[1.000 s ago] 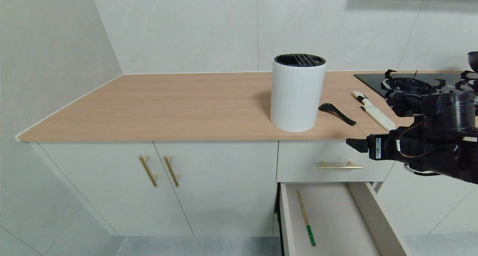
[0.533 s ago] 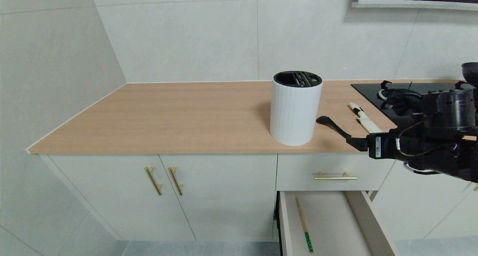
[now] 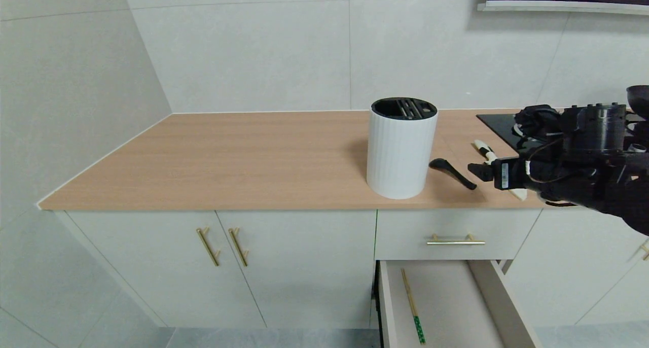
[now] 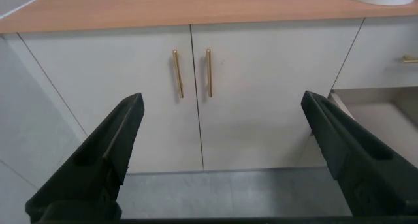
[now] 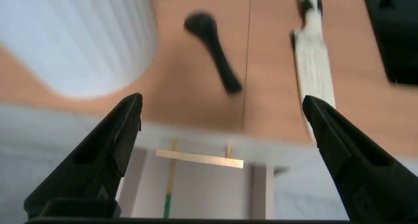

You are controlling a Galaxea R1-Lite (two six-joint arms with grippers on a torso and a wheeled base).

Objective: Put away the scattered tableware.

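**Two pieces lie close together under a wide right gripper**

The left gripper (image 4: 221, 101) hangs low in front of the cupboard doors (image 4: 261, 113). Its jaws are spread wide and hold nothing. It is well apart from the tableware, so it looks unlikely to cause trouble.

On the countertop (image 3: 228, 160), the white holder (image 3: 401, 150) stands upright near the front edge. The black spoon (image 3: 452, 171) lies just beside it to the right, with its bowl toward the holder. Near the spoon lies the white knife (image 3: 488, 154), whose blade appears to reach close to the counter's front edge. The right gripper (image 3: 479, 171) is over that edge by these two pieces, jaws wide apart and empty.

- **Wrong pick:** With so broad an opening, a descent between spoon and knife could catch both.
- **Knife pushed off:** The same descent could push the knife over the edge, toward the open drawer (image 3: 499, 302) below, where the chopsticks (image 3: 411, 303) lie.
- **Missed grip:** The spoon's thin handle lies flat on the wood, so the pads may slide over it and close on nothing.
- **Holder struck:** A reach drifting left could hit the tall holder, which has little counter in front of it.
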